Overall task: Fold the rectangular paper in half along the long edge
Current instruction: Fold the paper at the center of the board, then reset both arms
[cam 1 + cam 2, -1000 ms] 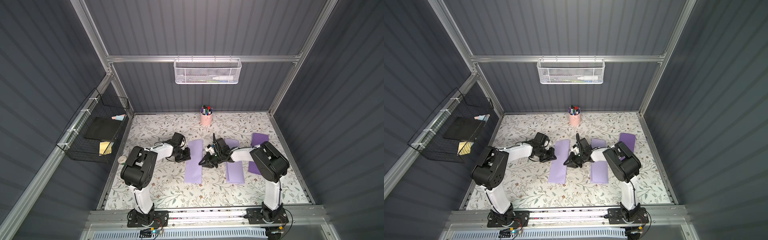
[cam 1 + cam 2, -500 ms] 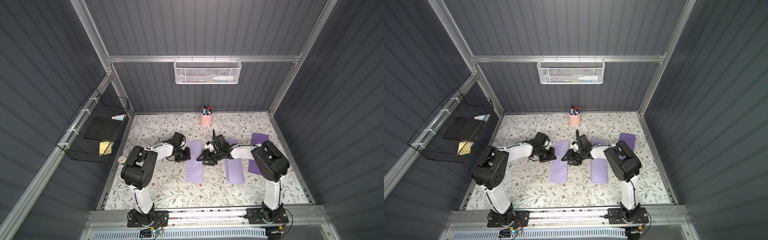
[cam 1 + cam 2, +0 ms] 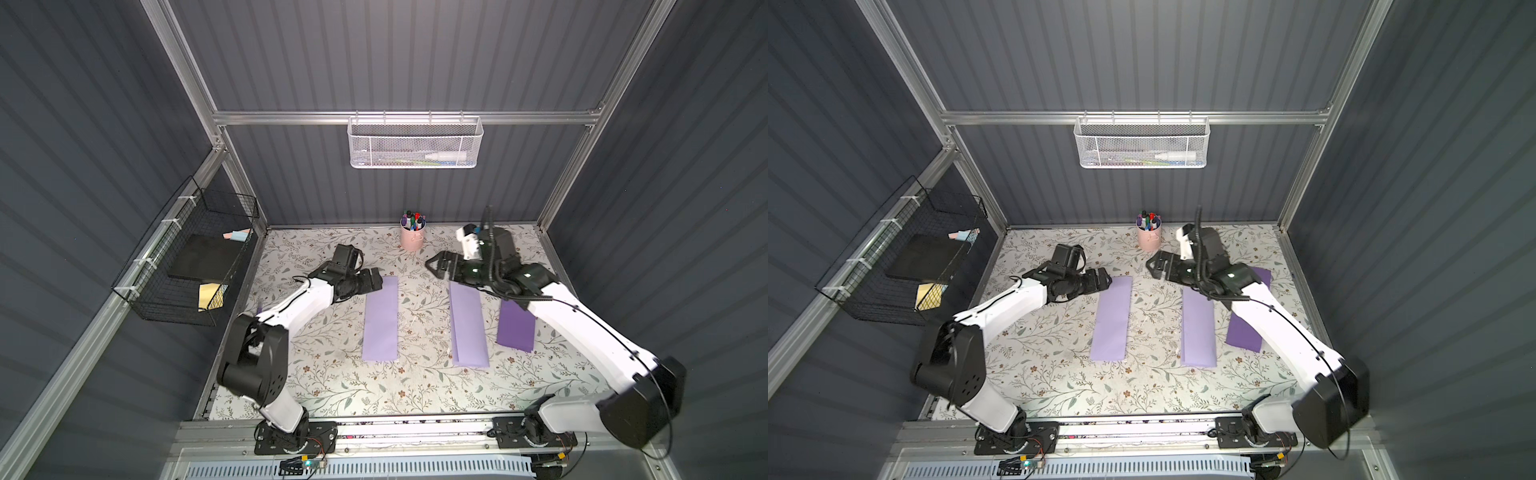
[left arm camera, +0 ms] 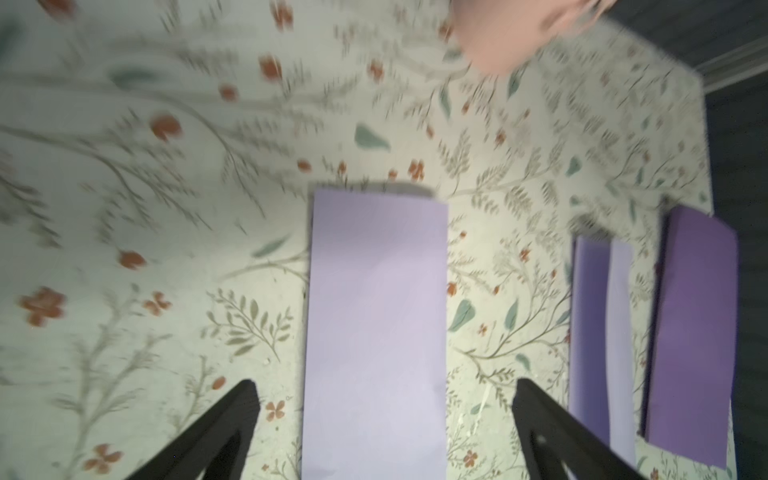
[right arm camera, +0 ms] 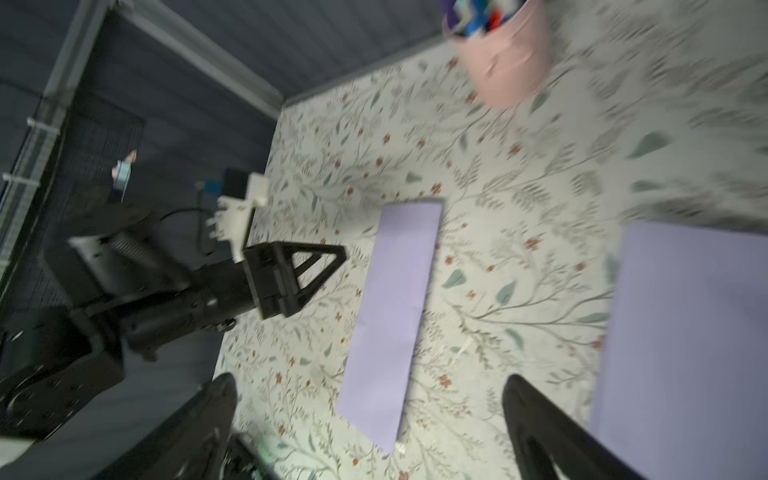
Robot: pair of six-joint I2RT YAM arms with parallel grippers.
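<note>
The rectangular paper (image 3: pixel 380 318) is a narrow lilac strip lying flat on the floral table (image 3: pixel 324 365), left of centre in both top views (image 3: pixel 1112 318). My left gripper (image 3: pixel 375 279) hovers at its far end, open. In the left wrist view the paper (image 4: pixel 374 332) runs between the spread black fingertips (image 4: pixel 245 399), untouched, under the left gripper (image 4: pixel 384 388). My right gripper (image 3: pixel 435 265) is raised near the pink cup, open and empty. The right wrist view shows the paper (image 5: pixel 392 316) ahead of the right gripper (image 5: pixel 370 384), apart from it.
A second lilac sheet (image 3: pixel 467 328) and a darker purple sheet (image 3: pixel 515 328) lie to the right, partly under my right arm. A pink cup of markers (image 3: pixel 412 239) stands at the back. A white mesh basket (image 3: pixel 415 143) and a black wire basket (image 3: pixel 187 266) hang on the walls.
Both grippers have opened. My right gripper has drawn away from the paper's right edge, up and back toward the pink cup. The left gripper has lifted and moved back from the paper's left edge to its far end.
</note>
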